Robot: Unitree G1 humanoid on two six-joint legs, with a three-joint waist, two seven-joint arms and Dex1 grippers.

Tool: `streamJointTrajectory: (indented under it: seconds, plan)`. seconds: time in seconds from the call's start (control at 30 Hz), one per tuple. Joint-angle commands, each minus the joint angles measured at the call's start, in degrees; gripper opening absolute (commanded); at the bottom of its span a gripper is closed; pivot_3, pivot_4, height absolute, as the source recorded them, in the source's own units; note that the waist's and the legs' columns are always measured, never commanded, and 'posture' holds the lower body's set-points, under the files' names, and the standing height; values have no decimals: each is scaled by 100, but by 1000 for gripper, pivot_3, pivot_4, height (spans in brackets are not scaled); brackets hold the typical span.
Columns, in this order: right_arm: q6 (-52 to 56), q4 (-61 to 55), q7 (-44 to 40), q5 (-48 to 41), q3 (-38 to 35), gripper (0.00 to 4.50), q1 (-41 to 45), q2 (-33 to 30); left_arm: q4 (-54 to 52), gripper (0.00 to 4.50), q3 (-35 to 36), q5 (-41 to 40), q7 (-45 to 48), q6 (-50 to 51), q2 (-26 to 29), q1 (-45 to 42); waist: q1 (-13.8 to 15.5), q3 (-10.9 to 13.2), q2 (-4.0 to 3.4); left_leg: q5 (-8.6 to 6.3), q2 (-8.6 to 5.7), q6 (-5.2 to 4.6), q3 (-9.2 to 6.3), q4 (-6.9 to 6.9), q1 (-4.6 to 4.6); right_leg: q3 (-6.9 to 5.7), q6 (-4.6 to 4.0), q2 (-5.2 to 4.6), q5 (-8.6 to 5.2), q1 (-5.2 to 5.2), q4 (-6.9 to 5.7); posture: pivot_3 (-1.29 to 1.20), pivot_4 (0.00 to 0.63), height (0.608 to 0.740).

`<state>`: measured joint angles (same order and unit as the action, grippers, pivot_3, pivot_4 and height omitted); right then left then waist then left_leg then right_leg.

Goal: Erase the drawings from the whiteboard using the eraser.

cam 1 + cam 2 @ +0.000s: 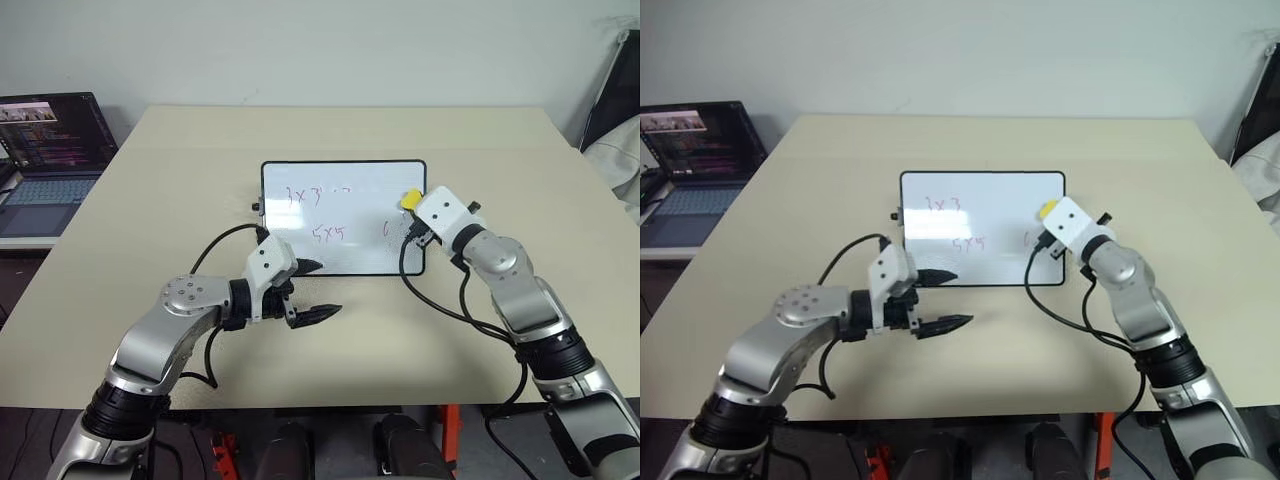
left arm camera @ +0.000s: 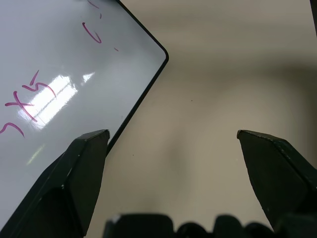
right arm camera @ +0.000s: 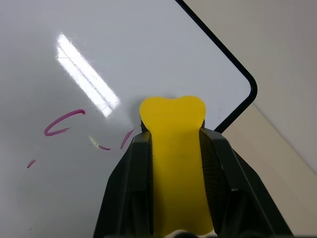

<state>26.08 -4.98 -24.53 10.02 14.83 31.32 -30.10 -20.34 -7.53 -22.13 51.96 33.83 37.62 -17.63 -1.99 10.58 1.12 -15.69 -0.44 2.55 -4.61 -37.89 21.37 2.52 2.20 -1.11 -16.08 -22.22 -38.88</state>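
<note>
Left of the table [image 1: 180, 180], an open laptop [image 1: 50, 150] sits apart from the whiteboard [image 1: 345, 215].

Handwritten purple-pink drawings [image 1: 318, 213] are read on the whiteboard [image 1: 300, 255] as "3x3" in the upper row and "5x5" below it, with illegible partial strokes toward the right edge.

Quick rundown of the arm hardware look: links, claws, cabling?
Both arms have silver-grey metallic links with black joint bands and a boxy white wrist housing. The left claw has two black, tapered, pointed fingers; the right claw has the same black fingers, ribbed on the inner faces. A loose black cable loops from each wrist back along the forearm. No markings can be made out.
</note>
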Motion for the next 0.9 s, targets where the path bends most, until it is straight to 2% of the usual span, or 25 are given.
streamJointTrajectory:
  seconds: [0.03, 0.17, 0.37, 0.47, 0.7, 0.9]
  plan:
    - [442, -195, -618, -42, 267, 982, -379, -146, -182, 4500, 59, 9, 42, -162, 68, 38, 1, 0, 0, 0, 0, 0, -1, 0, 0, -1, 0, 0, 0, 1, 0, 0, 150, 740]
    - [517, -412, -810, 69, 330, 981, -427, -155, -119, 4500, 74, 6, 31, -206, 73, 80, -33, 0, 0, 0, 4, 0, 3, 0, -5, 4, 1, 0, -1, 2, 0, 0, 150, 740]
    - [-149, -234, 31, 302, -71, 976, 113, 292, -58, 4500, 148, -18, 17, -200, 97, 138, -62, 2, 0, 1, 6, 0, 6, -2, -9, 5, 0, 1, 0, 1, -2, 0, 150, 740]
    - [-266, -165, 117, 315, -76, 976, 224, 459, -85, 4500, 147, -27, 12, -184, 105, 170, -57, 2, 0, 1, 4, 0, -1, 1, 4, 0, -2, 2, 0, -9, -3, 0, 150, 740]
    - [127, -15, -720, 502, 489, 976, -114, 168, -125, 4500, 129, -29, -31, -172, 70, 212, -14, 1, 2, -5, 1, 4, -1, 6, 47, -1, -1, -8, -1, -41, 18, 0, 150, 740]
    - [259, -322, -1333, 588, 685, 975, -375, -251, -121, 4500, 110, -27, -39, -176, 44, 199, 5, 1, 2, -5, 3, 3, -6, 3, 9, -6, 0, -7, -2, -3, 17, 0, 150, 740]
